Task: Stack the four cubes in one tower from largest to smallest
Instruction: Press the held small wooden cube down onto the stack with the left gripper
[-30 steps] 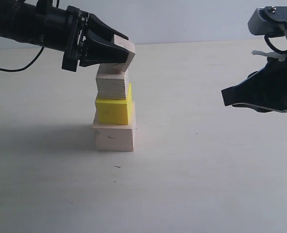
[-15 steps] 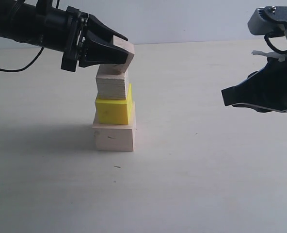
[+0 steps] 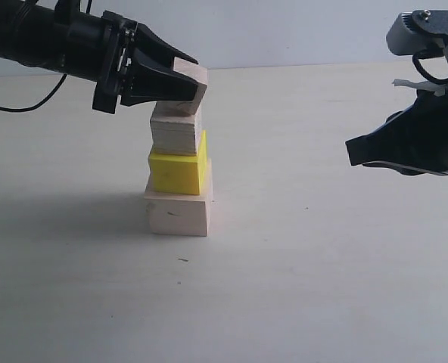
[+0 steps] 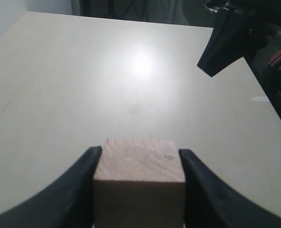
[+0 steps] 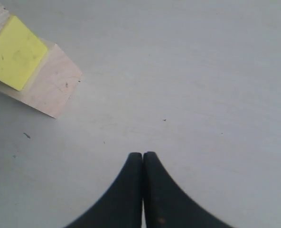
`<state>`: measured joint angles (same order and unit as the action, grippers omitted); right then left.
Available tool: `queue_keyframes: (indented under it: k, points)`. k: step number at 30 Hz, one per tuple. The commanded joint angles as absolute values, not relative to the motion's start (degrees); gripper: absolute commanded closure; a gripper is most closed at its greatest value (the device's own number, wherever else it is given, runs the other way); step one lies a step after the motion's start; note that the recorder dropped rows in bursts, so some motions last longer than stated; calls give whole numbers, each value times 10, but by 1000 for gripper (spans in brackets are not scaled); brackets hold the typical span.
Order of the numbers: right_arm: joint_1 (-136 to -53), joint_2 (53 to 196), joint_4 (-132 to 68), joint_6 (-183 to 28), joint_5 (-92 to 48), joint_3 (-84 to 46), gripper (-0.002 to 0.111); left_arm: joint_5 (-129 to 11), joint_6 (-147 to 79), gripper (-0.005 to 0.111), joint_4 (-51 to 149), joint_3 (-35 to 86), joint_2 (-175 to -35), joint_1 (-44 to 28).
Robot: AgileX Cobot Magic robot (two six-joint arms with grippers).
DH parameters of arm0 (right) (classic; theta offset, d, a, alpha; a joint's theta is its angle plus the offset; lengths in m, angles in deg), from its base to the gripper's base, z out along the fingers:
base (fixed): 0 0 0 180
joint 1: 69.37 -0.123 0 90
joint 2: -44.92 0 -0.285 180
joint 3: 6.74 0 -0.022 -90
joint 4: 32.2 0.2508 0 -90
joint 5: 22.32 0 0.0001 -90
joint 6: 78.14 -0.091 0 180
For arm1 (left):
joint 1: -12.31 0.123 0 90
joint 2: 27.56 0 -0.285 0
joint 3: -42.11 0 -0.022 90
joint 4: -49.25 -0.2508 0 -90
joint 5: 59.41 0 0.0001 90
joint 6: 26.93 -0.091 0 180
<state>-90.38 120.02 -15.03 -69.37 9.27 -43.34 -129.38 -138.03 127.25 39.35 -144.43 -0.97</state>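
Left gripper (image 3: pixel 185 74) clamps small cube (image 3: pixel 200 80) — tilted atop medium cube (image 3: pixel 176 130); right gripper (image 5: pixel 143 157) closed.

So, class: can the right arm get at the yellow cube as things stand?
Probably yes: only bare table lies between the right arm's shut fingers and the yellow cube.

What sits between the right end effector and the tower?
Nothing: only bare table between right end effector and tower, per the exterior view.
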Motion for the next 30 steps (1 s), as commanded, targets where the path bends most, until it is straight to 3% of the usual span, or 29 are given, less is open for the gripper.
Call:
queue_keyframes:
  k: [1,30]
  points:
    - [-904,1198,-149,-687,89,-435,108,-1294,-1382,107,1226,387,-1444,-8]
    - [-904,1198,-149,-687,90,-435,108,-1294,-1378,107,1221,387,-1444,19]
